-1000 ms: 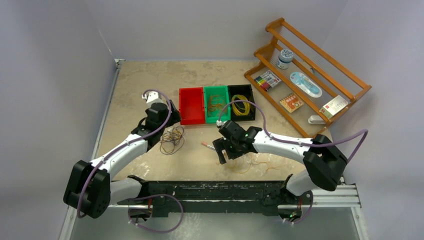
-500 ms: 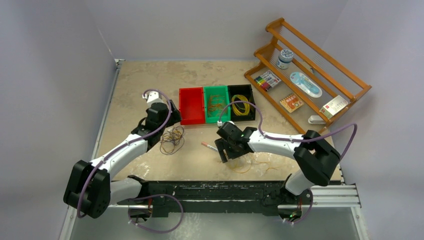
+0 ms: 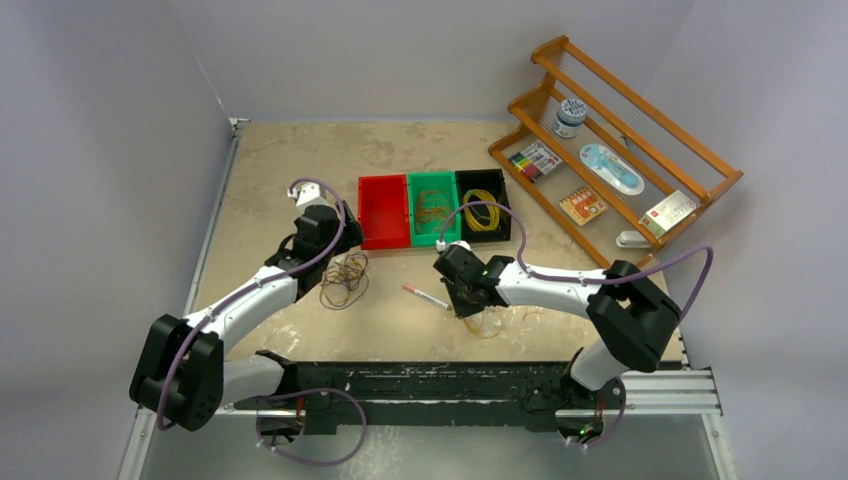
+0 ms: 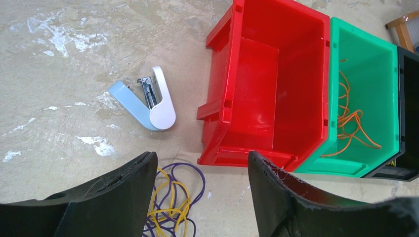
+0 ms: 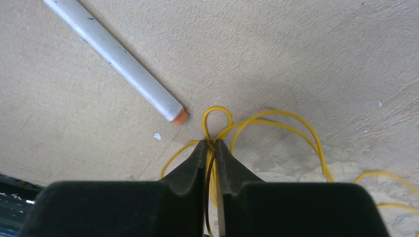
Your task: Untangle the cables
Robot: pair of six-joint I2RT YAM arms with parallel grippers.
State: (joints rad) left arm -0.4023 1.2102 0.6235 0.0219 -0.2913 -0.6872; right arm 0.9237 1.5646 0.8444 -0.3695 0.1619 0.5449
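Right fingers [image 5: 190, 165] pinched on yellow cable [image 5: 218, 108], left fingers [image 4: 123, 192] wide apart, empty

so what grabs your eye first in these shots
The empty red bin, with a green bin and black bin alongside, mid-table. Next, the right tool pinched on a yellow cable beside a white pen, and the left tool open above a purple-and-yellow tangle.

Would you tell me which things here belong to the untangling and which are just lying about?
Job: tangle of purple and yellow cables; thin yellow cable; red, green, black plastic bins.
Lying about: blue-and-white stapler; white orange-tipped pen; wooden rack.
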